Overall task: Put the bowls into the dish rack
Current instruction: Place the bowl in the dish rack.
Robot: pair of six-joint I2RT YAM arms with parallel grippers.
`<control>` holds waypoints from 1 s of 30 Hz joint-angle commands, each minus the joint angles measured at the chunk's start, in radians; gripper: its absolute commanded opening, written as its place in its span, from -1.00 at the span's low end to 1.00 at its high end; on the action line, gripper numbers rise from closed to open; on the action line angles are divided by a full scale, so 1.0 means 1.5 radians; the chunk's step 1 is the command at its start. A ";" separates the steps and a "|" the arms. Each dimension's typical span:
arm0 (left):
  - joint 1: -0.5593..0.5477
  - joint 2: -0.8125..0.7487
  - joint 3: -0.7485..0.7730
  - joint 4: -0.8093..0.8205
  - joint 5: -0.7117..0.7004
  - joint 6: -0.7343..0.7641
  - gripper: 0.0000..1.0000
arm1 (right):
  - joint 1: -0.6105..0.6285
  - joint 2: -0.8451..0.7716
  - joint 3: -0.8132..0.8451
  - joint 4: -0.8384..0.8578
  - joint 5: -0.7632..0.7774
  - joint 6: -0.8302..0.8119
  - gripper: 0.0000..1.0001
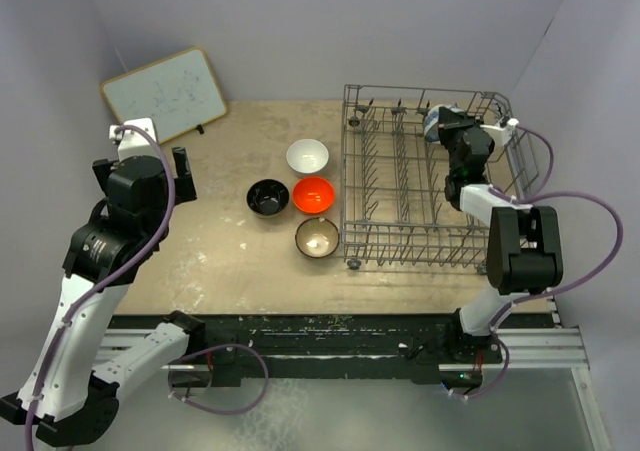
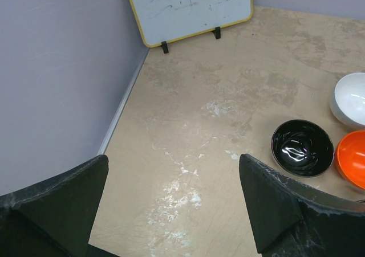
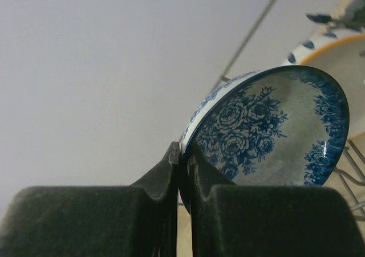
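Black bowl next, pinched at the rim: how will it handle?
The black bowl shows sharp glare, so its glaze is probably slick and a rim pinch may slip. It looks rigid, likely ceramic: no flex, but it could chip if dropped. Sitting upright, it would probably slide rather than tip when nudged.

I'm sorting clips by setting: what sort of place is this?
Probably a robotics lab test cell, not a kitchen: plain walls enclose a scuffed table, a whiteboard stands in the far-left corner, and the dish rack sits on it.
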 commanded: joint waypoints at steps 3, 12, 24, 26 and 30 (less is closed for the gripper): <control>-0.003 0.004 -0.017 0.047 -0.016 0.019 0.98 | -0.003 0.008 0.010 0.161 -0.019 0.045 -1.00; -0.001 0.005 -0.044 0.080 -0.014 0.032 0.98 | -0.009 0.019 -0.013 0.234 -0.007 0.026 -1.00; -0.001 0.007 -0.055 0.088 -0.014 0.036 0.98 | -0.012 0.081 -0.024 0.282 0.010 0.037 -1.00; -0.001 0.008 -0.055 0.089 -0.012 0.036 0.98 | -0.012 0.084 -0.025 0.280 0.014 0.037 -1.00; -0.001 0.007 -0.057 0.090 -0.010 0.035 0.98 | -0.015 0.098 -0.022 0.282 0.014 0.038 -1.00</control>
